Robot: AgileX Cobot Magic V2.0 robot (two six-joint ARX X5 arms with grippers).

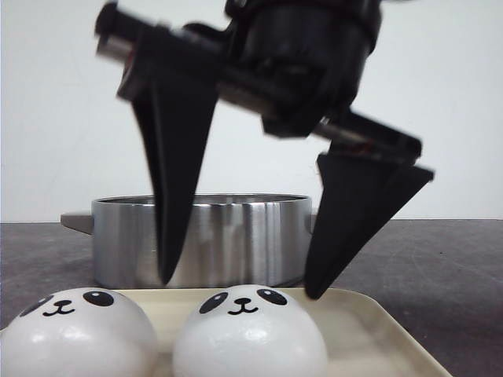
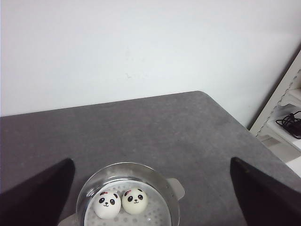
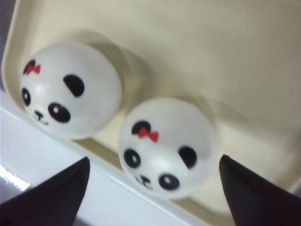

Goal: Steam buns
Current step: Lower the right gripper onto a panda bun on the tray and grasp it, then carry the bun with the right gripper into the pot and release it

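Now, third bun pickup in hand.

Two panda buns [image 2: 120,202] are seen in the steel steamer pot [image 1: 200,239]; two remain on the cream tray [image 1: 369,334]. Right gripper [image 1: 240,287], spread and empty, is poised above the bun [image 1: 250,334] at the tray's 6 o'clock; lowering and closing are called for. Left gripper [image 2: 150,197] is held wide, empty.

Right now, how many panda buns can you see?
4. Two sit in the steel pot: one, another. Two lie on the cream tray: one, another.
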